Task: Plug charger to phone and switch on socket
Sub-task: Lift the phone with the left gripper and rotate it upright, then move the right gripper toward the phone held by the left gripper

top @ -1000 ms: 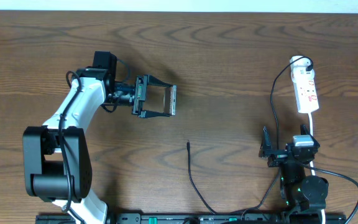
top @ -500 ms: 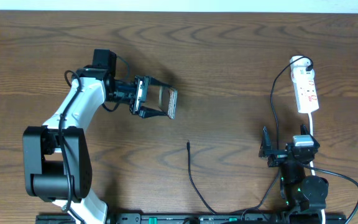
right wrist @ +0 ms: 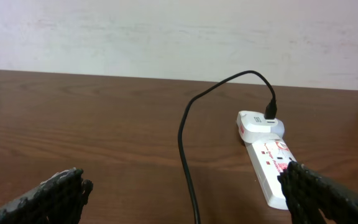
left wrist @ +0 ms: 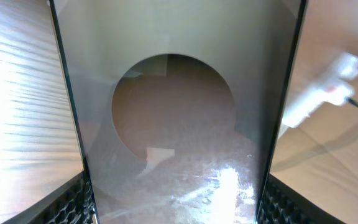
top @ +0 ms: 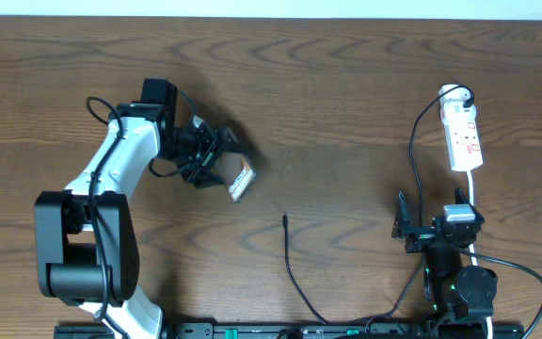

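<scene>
Left claw (top: 225,166) grasping phone (left wrist: 173,124), tilted | right claw (right wrist: 188,190) released, wide | socket (right wrist: 270,165) red print unreadable

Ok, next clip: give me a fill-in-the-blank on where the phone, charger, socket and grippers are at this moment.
1. The left gripper is shut on the ___.
2. The charger has its connector tip lying on the ___, plugged into nothing.
3. The right gripper has its jaws ___ and holds nothing.
4. The socket lies on the robot's ___ side.
Missing words: phone; table; open; right.
</scene>
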Controlling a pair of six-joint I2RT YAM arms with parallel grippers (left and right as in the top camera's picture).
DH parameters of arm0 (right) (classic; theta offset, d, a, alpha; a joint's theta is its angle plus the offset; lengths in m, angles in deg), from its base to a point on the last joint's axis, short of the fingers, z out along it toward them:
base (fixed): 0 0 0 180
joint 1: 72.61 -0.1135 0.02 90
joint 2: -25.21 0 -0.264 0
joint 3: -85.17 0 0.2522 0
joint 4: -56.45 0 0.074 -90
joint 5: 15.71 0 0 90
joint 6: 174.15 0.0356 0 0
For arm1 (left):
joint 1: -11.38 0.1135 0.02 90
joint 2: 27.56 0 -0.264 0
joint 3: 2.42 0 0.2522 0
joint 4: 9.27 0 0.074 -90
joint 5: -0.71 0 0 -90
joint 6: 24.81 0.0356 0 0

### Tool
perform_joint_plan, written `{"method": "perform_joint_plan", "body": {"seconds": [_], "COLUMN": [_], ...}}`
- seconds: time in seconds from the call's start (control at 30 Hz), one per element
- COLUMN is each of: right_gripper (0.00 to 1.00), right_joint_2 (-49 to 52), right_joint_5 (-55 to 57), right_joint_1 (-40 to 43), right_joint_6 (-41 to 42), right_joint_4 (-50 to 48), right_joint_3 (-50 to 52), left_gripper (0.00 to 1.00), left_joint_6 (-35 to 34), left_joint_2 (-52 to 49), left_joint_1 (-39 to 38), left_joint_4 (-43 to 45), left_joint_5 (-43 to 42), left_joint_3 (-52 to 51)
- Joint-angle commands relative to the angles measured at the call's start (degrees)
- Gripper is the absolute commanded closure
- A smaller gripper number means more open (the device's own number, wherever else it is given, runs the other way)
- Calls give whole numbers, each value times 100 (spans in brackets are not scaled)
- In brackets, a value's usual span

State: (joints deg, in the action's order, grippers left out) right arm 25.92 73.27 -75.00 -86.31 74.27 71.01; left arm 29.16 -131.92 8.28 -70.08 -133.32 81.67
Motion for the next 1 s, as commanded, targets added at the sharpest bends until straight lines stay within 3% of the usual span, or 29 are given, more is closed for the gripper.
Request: {"method": "perform_joint_plan", "body": {"seconds": [0.0,0.27,0.5,0.6,0.73,0.97], "right_gripper": [1,1,1,1,1,1], "right_joint_2": [-20,-20,-20,-20,-17,573], "right_joint_5": [46,44,39,-149,-1390,-2358], "right_joint_1": [-66,-66,-66,-66,-66,-66], "right_joint_6": [-70,-68,-15,863,1578,2144], "right_joint_4": [26,0,-4,-345,-874,11], "right_joint_3": [9,9,9,9,-66,-1012], "left_gripper": [93,92,93,93,93,93], "left_joint_6": [365,367,321,321,319,313], "left_joint_2": [184,184,184,184,184,184], "left_joint_1": [17,17,15,17,17,15], "left_joint_4": [-181,-400,-391,-389,-387,-223], "left_joint_5": [1169,2122,1891,1700,1657,1158], "left_joint_3": [142,142,142,142,142,142]}}
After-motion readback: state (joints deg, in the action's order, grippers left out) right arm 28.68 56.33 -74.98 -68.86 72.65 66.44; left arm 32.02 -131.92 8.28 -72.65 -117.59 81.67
